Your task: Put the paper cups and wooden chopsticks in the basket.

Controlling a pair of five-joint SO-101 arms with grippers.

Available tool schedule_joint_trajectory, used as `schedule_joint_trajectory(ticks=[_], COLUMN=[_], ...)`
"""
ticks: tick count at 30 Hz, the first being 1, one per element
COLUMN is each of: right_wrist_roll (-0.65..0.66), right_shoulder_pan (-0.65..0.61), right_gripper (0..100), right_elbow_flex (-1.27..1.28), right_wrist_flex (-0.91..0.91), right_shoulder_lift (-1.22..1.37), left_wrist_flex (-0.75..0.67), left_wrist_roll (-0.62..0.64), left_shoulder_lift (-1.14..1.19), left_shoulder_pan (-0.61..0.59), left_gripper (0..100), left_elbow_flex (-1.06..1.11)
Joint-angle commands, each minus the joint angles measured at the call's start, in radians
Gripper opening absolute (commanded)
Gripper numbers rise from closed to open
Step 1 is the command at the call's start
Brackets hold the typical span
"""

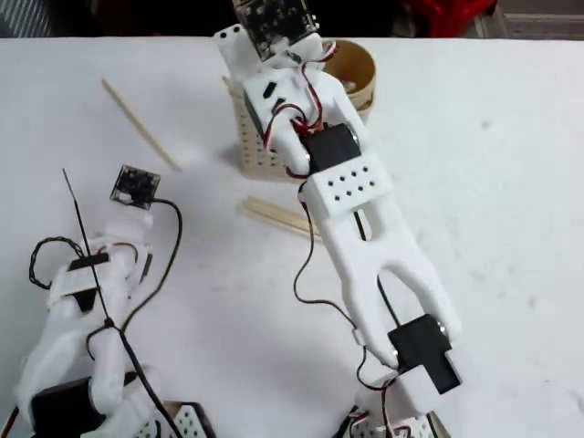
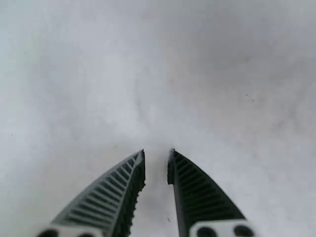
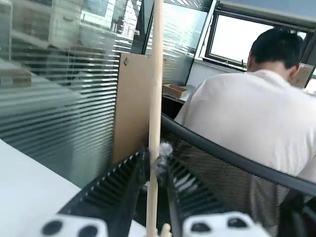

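Observation:
In the right wrist view my right gripper (image 3: 157, 163) is shut on a wooden chopstick (image 3: 156, 74), which stands upright between its jaws. In the high view that arm (image 1: 351, 196) stretches to the far middle of the table, over a cream perforated basket (image 1: 251, 146). A brown paper cup (image 1: 360, 68) shows just past the arm beside the basket; whether it sits inside I cannot tell. One chopstick (image 1: 141, 123) lies at the far left and a pair (image 1: 278, 216) in front of the basket. My left gripper (image 2: 157, 155) hangs slightly open over bare table, holding nothing.
The left arm (image 1: 91, 274) is folded at the near left, with black cables (image 1: 169, 246) looping beside it. The white table (image 1: 493, 164) stretches out to the right of the right arm. A person sits behind a mesh chair in the right wrist view.

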Motion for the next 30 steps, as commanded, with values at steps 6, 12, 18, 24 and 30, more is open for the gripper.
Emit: schedule_joint_trajectory(ticks=[6, 12, 18, 24, 30], right_wrist_roll=[-0.152, -0.152, -0.157, -0.150, 0.069], right_shoulder_pan=[0.025, 0.025, 0.005, 0.002, -0.030], right_gripper=[11.8, 7.1, 2.5, 2.7, 2.4], right_elbow_flex=[-0.037, -0.038, -0.037, -0.034, 0.138], right_wrist_flex=[-0.027, 0.022, 0.544, 1.046, 1.148], right_shoulder_lift=[-0.008, -0.012, -0.134, -0.306, -0.300], left_wrist_flex=[-0.015, -0.015, -0.015, -0.015, -0.015], left_wrist_roll=[-0.011, -0.011, -0.011, -0.011, -0.011], left_shoulder_lift=[-0.031, -0.031, -0.031, -0.031, -0.031], left_shoulder_pan=[0.016, 0.016, 0.016, 0.016, 0.016], left_gripper=[10, 10, 10, 10, 10], left_elbow_flex=[0.002, 0.002, 0.002, 0.002, 0.002])
